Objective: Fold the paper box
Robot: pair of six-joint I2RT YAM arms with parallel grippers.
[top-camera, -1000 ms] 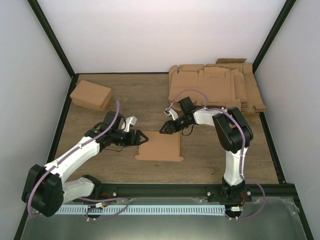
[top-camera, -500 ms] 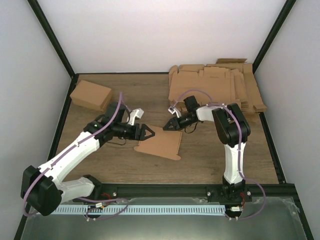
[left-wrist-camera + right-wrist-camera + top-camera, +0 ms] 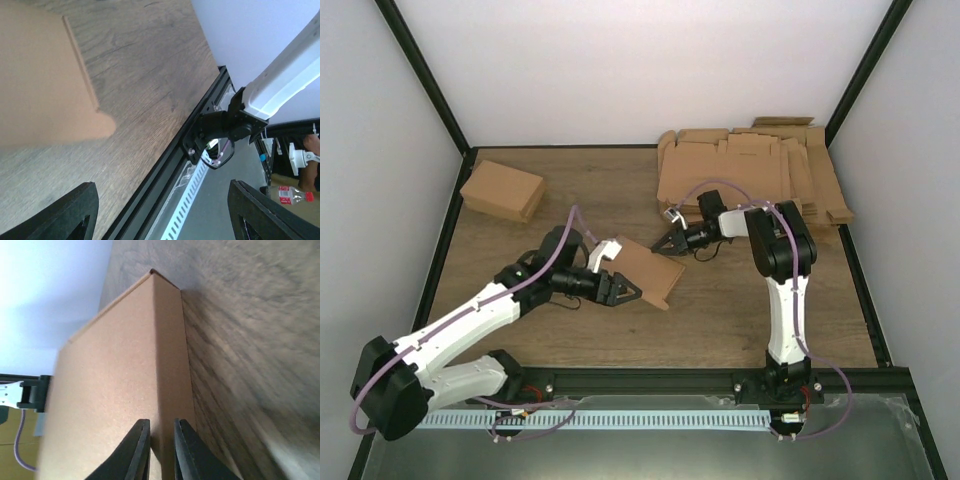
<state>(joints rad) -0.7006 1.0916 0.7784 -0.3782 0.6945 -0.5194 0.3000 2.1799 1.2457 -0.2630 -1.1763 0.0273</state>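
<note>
Brown paper box (image 3: 658,272) tilts up, its far edge pinched by the right gripper (image 3: 670,243), probably so the spread-fingered, empty left gripper (image 3: 625,290) gets beneath

Paper box (image 3: 657,274) plain brown; table (image 3: 730,320) grey-brown wood grain; walls (image 3: 650,70) white.

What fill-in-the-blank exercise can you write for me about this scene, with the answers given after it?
1. The right hand pinches the paper box at its ____ edge (near or far).
2. The jaws of the left hand, beside the paper box, stand ____ (open or shut).
3. The pile of flat cardboard blanks lies at the far ____ of the table.
4. The other brown box sits at the far ____ of the table.
Missing words: far; open; right; left.
</note>
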